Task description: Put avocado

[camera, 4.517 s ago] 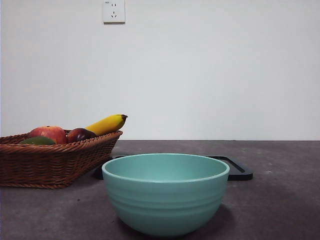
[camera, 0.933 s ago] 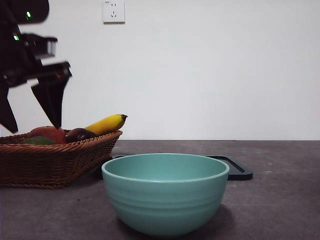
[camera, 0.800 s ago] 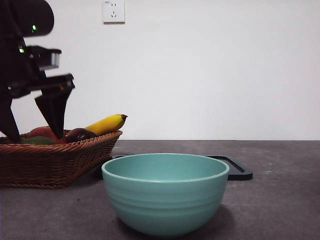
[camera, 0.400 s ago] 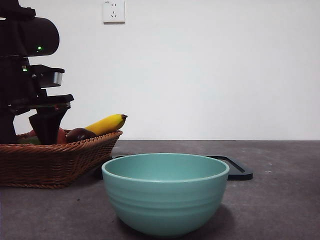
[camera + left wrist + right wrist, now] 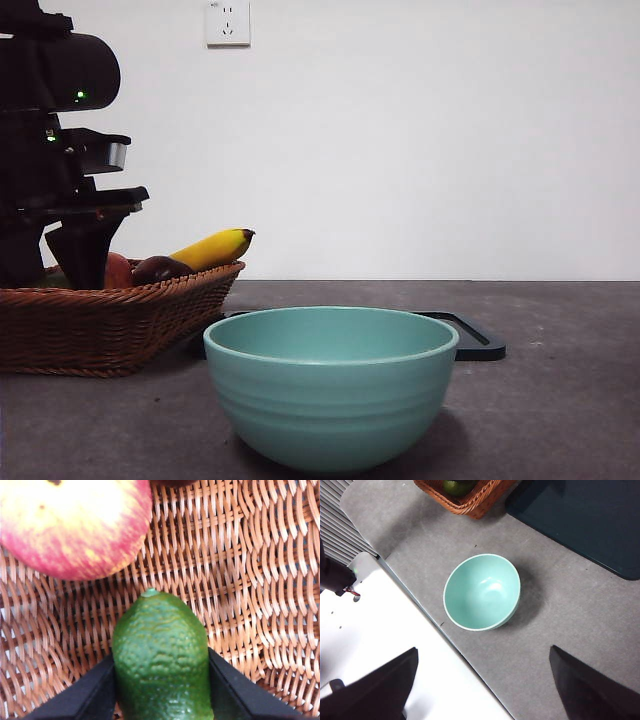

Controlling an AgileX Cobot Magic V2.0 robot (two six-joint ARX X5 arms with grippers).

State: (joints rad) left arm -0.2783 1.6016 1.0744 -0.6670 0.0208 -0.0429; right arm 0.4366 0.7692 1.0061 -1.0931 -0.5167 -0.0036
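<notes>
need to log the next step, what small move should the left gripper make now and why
Probably raise the left gripper: its jaws are already closed on the avocado, which lies in the wicker basket beside the apple, not yet lifted.

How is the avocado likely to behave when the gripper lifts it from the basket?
The avocado looks rounded, so it may twist or roll between the left gripper's flat jaws. Its bumpy matte skin probably aids grip. It seems firm, likely holding its shape.
</notes>
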